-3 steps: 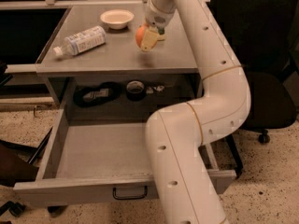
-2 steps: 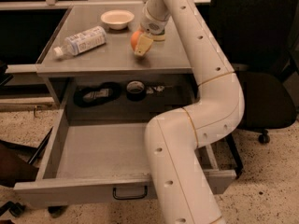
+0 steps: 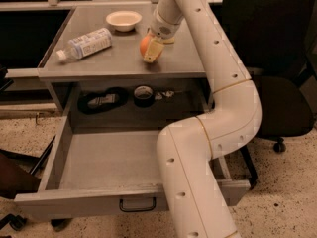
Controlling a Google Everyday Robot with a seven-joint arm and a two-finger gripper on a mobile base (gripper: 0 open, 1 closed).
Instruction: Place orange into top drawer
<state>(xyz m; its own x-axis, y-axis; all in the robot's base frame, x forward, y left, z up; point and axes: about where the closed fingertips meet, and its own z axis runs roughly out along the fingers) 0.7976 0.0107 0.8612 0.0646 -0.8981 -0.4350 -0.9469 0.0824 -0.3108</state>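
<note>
The orange (image 3: 144, 45) is a round bright fruit held over the grey tabletop (image 3: 124, 58), near its front middle. My gripper (image 3: 150, 49) reaches down from the white arm and is shut on the orange, with one pale finger (image 3: 152, 51) across its right side. The top drawer (image 3: 79, 205) is pulled wide open below the table, its grey floor bare, its dark bar handle (image 3: 136, 205) at the centre of the front panel. The orange is above the tabletop, behind the drawer's opening.
A white bowl (image 3: 123, 20) stands at the back of the tabletop and a plastic bottle (image 3: 85, 43) lies at its left. The dark shelf recess holds a tape roll (image 3: 143, 94) and a black item (image 3: 101, 101). My arm's lower links (image 3: 198, 172) cover the drawer's right part. A black chair (image 3: 280, 103) stands right.
The gripper with the orange has moved left and toward the table's front edge. The drawer, bowl and bottle have stayed where they were.
</note>
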